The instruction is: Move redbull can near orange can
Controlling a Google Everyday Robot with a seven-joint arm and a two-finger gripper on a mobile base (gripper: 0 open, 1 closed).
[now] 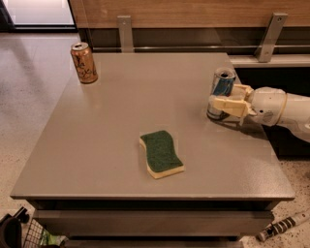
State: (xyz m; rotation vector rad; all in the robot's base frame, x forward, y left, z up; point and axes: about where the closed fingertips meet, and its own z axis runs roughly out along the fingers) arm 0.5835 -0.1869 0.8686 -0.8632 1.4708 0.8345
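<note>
1. As you look across the grey table, you will find the redbull can standing near its right edge, about halfway back, silver top up and base on the tabletop.
2. Your gripper is at that can, reaching in from the right on the white arm. Its cream fingers sit on either side of the can: one crosses the can's lower front, the other shows behind its upper right. You have it clamped on the can, which stands between the two with no gap that you can make out.
3. The orange can stands upright at the far left corner of the table, close to the left edge. It is well apart from the redbull can, with nearly the whole width of the tabletop between them.
4. A sponge, green on top with a yellow layer beneath, lies flat toward the front middle of the table. It touches neither can and lies nearer the camera than both.
5. Behind the table you see a wooden wall panel with two metal brackets. The left bracket is just behind the back edge, and the right bracket is beyond the gripper's corner.
6. On the speckled floor at lower right, a striped rod-like thing lies beside the table's base. You cannot tell what it is.
</note>
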